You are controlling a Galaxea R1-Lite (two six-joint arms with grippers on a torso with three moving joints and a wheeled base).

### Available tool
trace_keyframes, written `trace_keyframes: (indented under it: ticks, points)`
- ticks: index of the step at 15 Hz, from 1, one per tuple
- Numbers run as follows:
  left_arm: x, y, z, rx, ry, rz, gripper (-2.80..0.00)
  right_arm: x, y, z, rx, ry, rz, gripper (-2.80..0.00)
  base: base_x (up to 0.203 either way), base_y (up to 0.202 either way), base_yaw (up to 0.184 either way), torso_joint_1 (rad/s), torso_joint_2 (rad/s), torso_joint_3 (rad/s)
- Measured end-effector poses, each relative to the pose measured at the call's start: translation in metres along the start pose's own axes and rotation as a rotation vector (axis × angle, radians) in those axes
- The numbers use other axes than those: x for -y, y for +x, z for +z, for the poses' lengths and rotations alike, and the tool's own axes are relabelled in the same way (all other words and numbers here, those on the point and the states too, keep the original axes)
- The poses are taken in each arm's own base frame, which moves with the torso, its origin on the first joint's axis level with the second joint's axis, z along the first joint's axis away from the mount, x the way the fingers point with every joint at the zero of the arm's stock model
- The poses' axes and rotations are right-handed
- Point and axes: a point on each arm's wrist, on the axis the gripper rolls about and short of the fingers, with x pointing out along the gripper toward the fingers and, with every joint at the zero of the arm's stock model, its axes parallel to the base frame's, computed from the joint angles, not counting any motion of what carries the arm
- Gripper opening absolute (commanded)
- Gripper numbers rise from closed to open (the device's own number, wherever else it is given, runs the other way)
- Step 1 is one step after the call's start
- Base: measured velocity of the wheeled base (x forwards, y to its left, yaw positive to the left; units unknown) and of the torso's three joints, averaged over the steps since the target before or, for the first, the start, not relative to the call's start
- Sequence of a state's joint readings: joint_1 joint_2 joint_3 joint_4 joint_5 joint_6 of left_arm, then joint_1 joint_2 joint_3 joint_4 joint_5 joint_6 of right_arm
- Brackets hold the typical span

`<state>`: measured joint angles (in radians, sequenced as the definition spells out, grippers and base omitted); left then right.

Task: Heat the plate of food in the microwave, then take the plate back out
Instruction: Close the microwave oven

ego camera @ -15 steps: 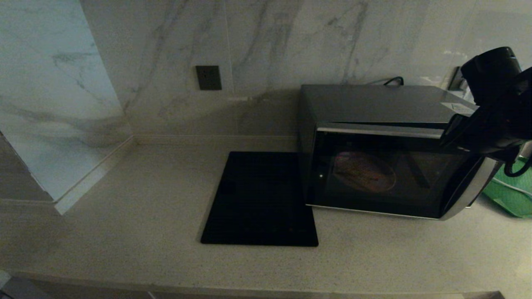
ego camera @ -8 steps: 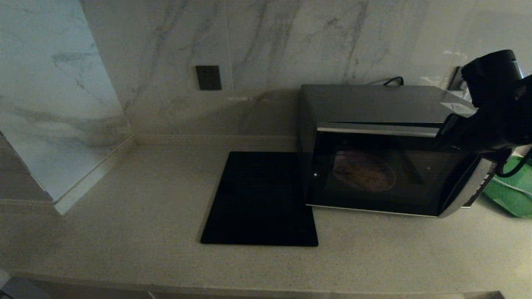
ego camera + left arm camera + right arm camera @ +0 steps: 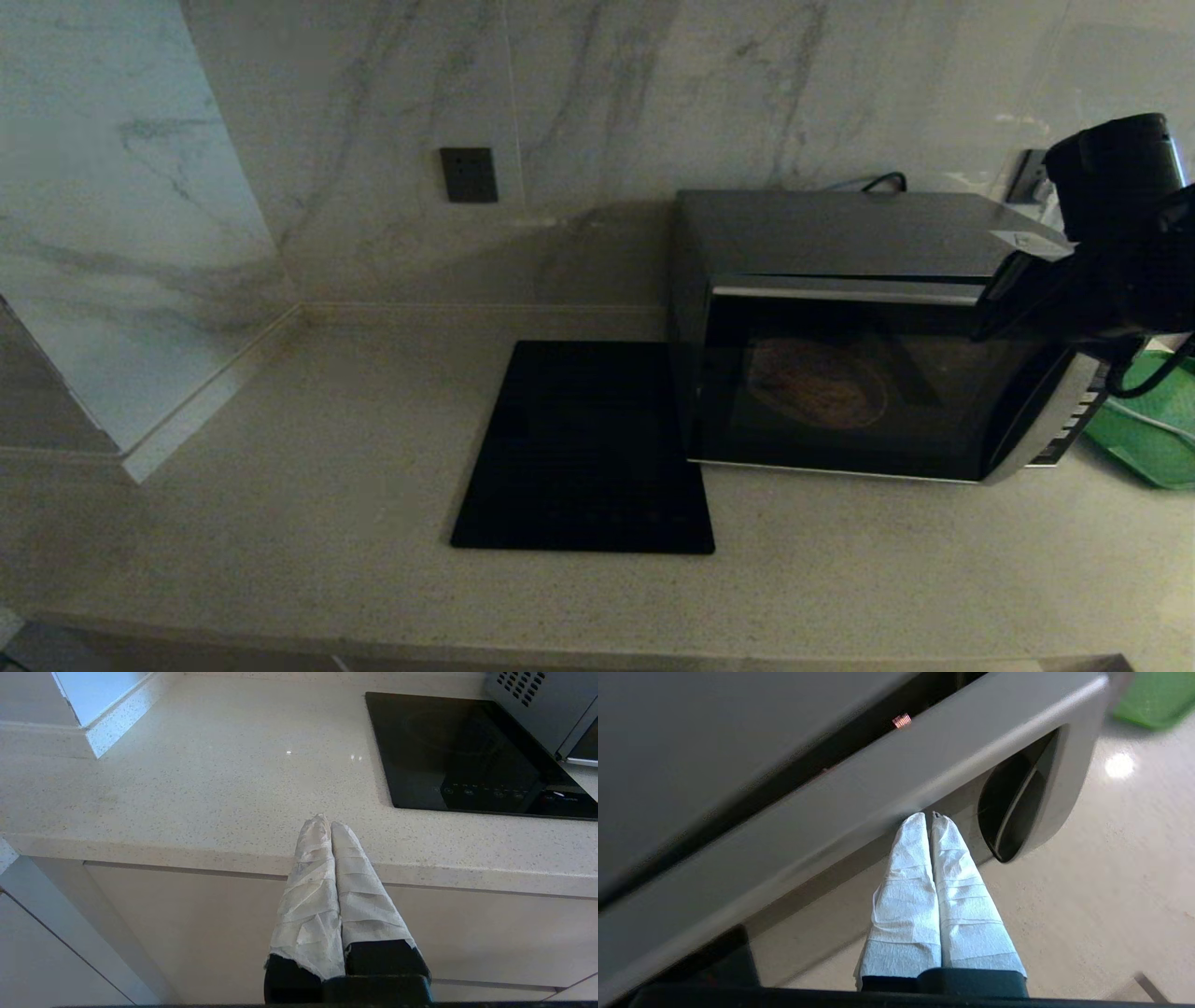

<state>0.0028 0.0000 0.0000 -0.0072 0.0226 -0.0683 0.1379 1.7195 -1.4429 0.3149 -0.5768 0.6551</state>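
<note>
The microwave (image 3: pixel 840 243) stands at the back right of the counter with its dark glass door almost flush. Through the glass I dimly see the plate of food (image 3: pixel 817 383) resting inside. My right arm (image 3: pixel 1102 280) reaches across the microwave's right front corner. In the right wrist view my right gripper (image 3: pixel 928 816) is shut and empty, its white-wrapped tips pressed against the door's silver trim (image 3: pixel 878 793) beside the dark handle recess (image 3: pixel 1017 807). My left gripper (image 3: pixel 325 822) is shut and empty, parked low in front of the counter's front edge.
A flat black induction cooktop (image 3: pixel 583 448) lies on the counter just left of the microwave. A green tray (image 3: pixel 1144 434) sits to the microwave's right, partly behind my arm. A dark wall socket (image 3: pixel 469 175) is on the marble back wall.
The microwave door has swung further towards shut, its right edge moving back. My right arm has followed it inward. The left arm has not moved.
</note>
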Motion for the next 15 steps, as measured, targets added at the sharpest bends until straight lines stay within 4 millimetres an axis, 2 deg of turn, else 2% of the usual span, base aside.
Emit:
trace_keyframes:
  ticks: [4,9,15]
  points:
    - [0.0,0.0,0.0,0.0,0.0,-0.002,-2.8,0.0,-0.002,0.0,0.016,0.015,0.014,-2.8,0.0,0.0,0.0,0.0,0.0,0.0]
    - [0.0,0.0,0.0,0.0,0.0,-0.002,-2.8,0.004,0.003,-0.01,0.023,0.018,0.019,-2.8,0.0,0.0,0.0,0.0,0.0,0.0]
    - [0.0,0.0,0.0,0.0,0.0,0.0,-2.8,0.003,0.003,-0.009,0.047,0.043,0.042,-2.8,0.0,0.0,0.0,0.0,0.0,0.0]
